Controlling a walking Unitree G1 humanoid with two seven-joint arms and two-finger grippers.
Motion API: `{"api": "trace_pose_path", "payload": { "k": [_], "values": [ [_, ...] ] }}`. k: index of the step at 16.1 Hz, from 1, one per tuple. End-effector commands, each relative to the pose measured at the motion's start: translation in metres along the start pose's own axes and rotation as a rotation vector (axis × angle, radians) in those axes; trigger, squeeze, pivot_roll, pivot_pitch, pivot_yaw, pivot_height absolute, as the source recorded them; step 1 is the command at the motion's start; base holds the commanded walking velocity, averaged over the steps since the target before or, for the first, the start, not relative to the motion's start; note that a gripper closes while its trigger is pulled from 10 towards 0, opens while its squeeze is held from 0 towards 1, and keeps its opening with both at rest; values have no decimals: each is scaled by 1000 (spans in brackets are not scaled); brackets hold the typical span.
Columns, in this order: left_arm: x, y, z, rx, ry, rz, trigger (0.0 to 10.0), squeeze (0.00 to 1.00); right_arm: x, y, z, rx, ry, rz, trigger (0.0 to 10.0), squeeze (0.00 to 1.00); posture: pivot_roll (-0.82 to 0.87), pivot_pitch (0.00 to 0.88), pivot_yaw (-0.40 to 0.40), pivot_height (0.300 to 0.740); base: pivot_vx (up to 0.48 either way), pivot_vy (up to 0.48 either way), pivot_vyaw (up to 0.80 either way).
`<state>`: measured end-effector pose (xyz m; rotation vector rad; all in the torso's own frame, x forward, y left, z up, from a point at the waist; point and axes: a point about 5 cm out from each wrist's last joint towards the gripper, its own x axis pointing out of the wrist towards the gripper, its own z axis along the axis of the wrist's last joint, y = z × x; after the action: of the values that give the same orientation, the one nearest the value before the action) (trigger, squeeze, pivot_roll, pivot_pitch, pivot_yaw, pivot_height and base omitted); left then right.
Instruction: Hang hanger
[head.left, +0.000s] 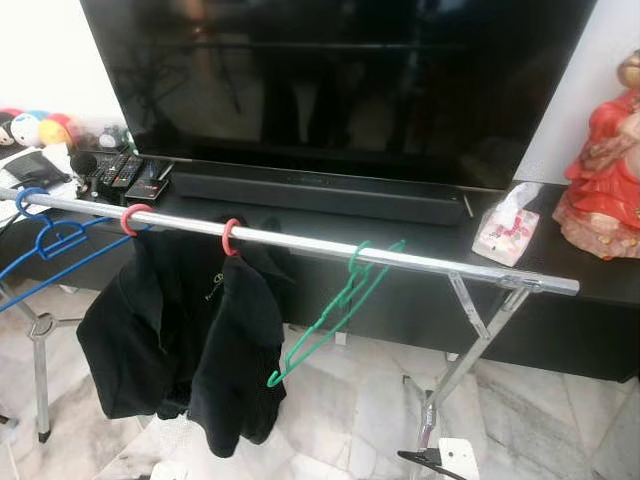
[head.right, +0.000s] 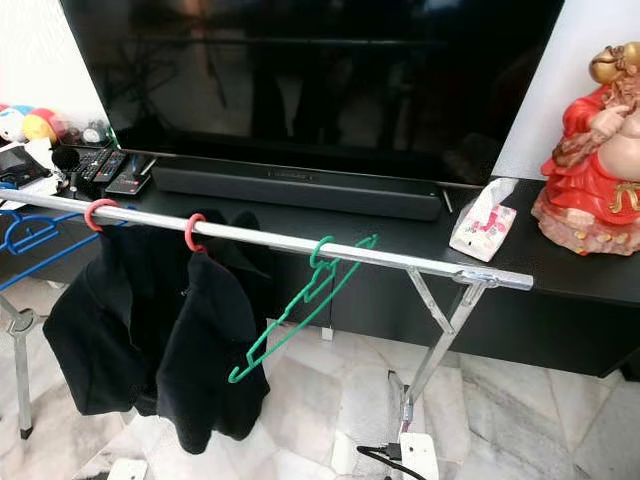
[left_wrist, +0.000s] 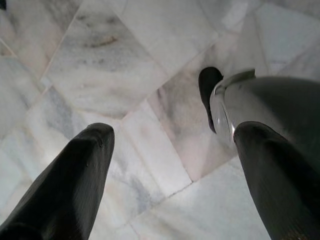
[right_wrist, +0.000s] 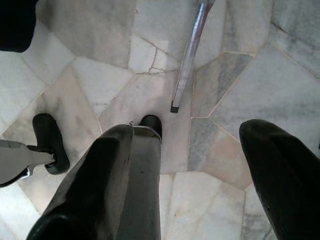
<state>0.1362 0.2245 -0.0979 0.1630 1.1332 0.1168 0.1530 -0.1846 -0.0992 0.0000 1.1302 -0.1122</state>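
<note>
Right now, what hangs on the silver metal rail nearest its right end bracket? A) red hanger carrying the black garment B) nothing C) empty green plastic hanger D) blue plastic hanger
C: the empty green plastic hanger is hooked on the silver metal rail, the hanger nearest the right end; the red hanger carrying the black garment and the blue plastic hanger sit further left.

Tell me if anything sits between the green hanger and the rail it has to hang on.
Nothing visible does. The green hanger already has its hook over the rail, tilted, on a bare stretch past the black jacket. Both tools point down at the marble floor, away from it.
</note>
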Motion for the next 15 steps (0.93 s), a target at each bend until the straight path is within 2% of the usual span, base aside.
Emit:
{"api": "trace_pose_path", "payload": {
  "k": [1, 7, 15],
  "values": [
    [-1, 2, -7, -7, 24, 7, 10000, 0, 0, 1, -3, 23, 5, -6, 10000, 0, -118, 0, 3, 727, 0, 0, 0],
    [0, -1, 0, -27, 0, 3, 10000, 0, 0, 2, 1, 23, -17, 16, 10000, 0, -120, 0, 1, 727, 0, 0, 0],
    [1, -1, 21, -70, -86, -1, 10000, 0, 0, 3, 4, 26, -31, 54, 10000, 0, -119, 0, -9, 727, 0, 0, 0]
  ]
}}
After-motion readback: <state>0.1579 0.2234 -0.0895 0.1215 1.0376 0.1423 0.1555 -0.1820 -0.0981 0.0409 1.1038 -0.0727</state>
